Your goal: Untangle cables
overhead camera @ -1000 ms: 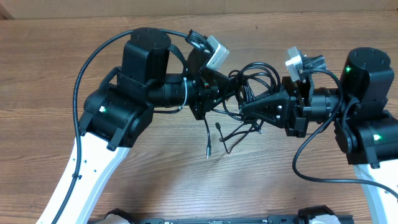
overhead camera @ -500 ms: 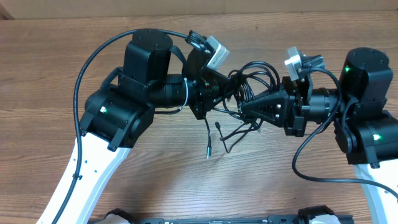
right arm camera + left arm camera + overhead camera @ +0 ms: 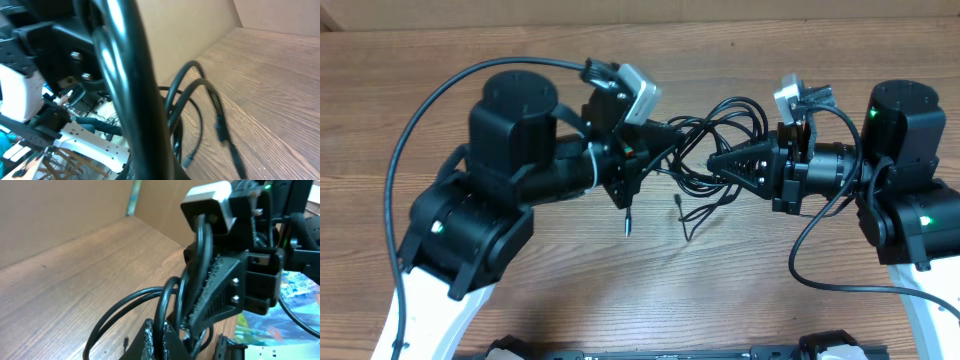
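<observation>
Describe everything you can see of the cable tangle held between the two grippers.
The cables are thin, glossy black cords bunched into overlapping loops and tangled together. The bunch is strung between the left gripper and the right gripper, and both appear to pinch it. Several loose ends with small plugs trail below the bunch over the wooden table. Whether they touch the table is unclear.

Black motor housings (image 3: 520, 100), white lower links (image 3: 420, 312), green status lights (image 3: 877, 112), grey wrist cameras (image 3: 638, 92), thick black wiring (image 3: 793, 262).
</observation>
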